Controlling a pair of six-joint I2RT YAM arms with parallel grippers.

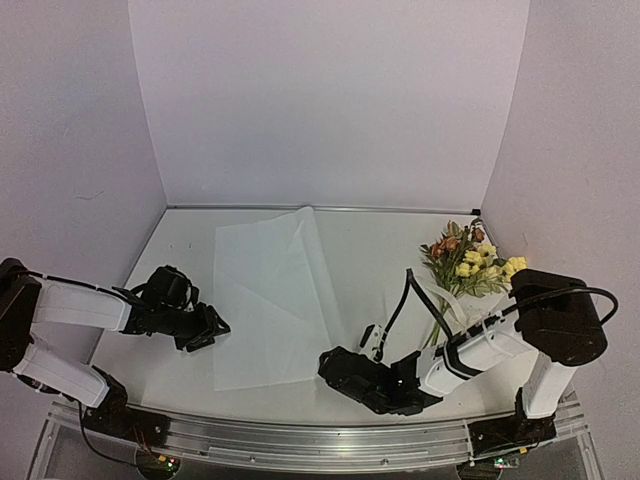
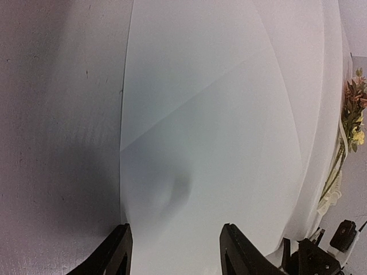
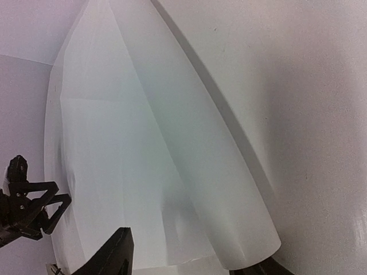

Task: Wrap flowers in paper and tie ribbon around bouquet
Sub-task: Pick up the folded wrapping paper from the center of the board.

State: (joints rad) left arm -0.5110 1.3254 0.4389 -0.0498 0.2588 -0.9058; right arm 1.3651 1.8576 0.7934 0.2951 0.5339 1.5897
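The white creased paper [image 1: 270, 300] lies flat left of the table's middle. The flowers [image 1: 465, 258], yellow, orange and cream with green stems, lie at the right, apart from the sheet. A cream ribbon [image 2: 331, 199] rests beside the stems. My left gripper [image 1: 212, 328] is at the paper's left edge, open; in the left wrist view the gripper [image 2: 175, 226] straddles that edge, one finger over bare table. My right gripper [image 1: 330, 362] is at the sheet's near right corner. In the right wrist view the gripper [image 3: 195, 249] is open and the paper's raised right edge [image 3: 246, 229] curls over its right finger.
Pale walls close the table [image 1: 380, 250] at the back and both sides. A metal rail [image 1: 300, 435] runs along the near edge. The right arm's black cable [image 1: 400, 305] loops above the table between paper and flowers.
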